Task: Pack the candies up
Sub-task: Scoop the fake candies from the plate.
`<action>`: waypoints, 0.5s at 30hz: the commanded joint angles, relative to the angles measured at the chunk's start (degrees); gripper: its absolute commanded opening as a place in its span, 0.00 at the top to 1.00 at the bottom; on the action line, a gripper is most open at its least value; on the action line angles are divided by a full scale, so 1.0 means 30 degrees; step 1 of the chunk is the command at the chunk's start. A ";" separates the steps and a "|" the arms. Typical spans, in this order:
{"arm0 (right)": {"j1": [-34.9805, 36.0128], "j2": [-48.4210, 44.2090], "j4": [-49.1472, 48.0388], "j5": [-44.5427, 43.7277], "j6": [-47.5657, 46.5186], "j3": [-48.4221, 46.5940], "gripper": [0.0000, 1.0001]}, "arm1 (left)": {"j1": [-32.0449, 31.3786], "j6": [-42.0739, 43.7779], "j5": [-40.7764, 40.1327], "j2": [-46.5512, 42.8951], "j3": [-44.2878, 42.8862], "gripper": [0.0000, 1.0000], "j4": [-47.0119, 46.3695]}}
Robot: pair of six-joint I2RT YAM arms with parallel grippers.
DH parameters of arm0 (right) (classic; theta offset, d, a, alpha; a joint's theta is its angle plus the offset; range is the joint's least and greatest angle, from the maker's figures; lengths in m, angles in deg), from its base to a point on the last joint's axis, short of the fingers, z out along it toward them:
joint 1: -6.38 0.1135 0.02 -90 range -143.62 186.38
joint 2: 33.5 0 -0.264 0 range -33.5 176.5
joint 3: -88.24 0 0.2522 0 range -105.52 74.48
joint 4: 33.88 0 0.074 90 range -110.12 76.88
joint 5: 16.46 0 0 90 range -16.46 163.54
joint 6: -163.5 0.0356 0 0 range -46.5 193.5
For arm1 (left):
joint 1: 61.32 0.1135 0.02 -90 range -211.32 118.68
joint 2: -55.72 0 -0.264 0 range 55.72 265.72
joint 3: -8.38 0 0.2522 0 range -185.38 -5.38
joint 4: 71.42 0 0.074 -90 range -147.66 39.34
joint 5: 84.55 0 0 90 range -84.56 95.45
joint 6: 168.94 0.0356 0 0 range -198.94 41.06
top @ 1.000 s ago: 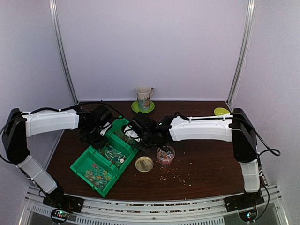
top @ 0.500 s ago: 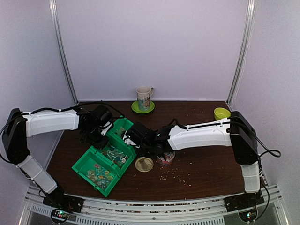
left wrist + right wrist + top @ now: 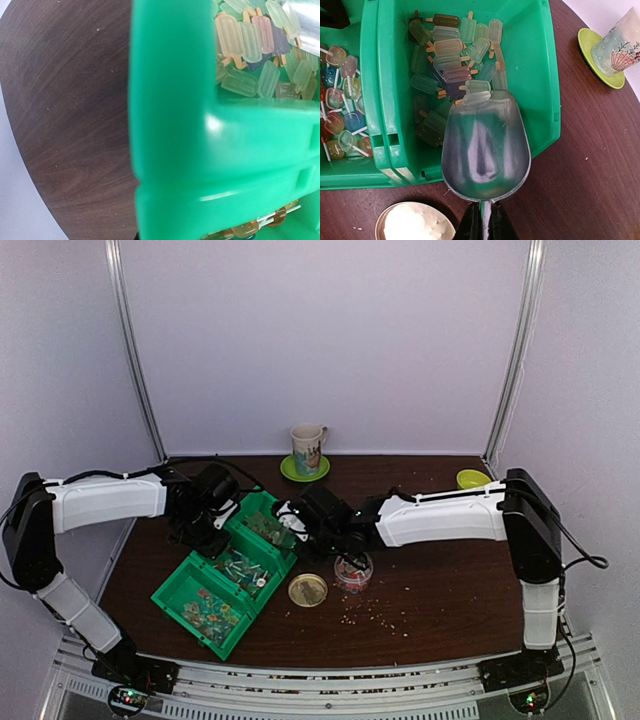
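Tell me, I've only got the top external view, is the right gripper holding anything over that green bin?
Observer: Yes. The right wrist view shows the right gripper shut on the handle of a metal scoop.
Operator: Is the scoop loaded?
Observer: Nearly empty. One pale popsicle candy lies at its front lip.
Operator: Which compartment of the bin is it aimed at?
Observer: Its lip reaches into the green bin compartment that holds the pile of popsicle candies. The lollipop candies are in the next compartment, on the left in that view.
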 commanded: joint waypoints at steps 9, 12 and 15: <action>-0.1037 -0.0064 0.1032 0.5153 0.2474 -0.0078 1.00 | -0.0701 0.1877 0.4316 -0.1978 -0.0450 1.00 -0.3325; -0.1038 -0.0060 0.1424 0.4480 0.2657 -0.0191 1.00 | -0.0601 0.2097 0.4424 -0.2149 -0.0260 1.00 -0.3461; -0.0979 -0.0053 0.1042 0.3872 0.2547 0.0081 1.00 | -0.0600 0.2324 0.4766 -0.2020 -0.0222 1.00 -0.3554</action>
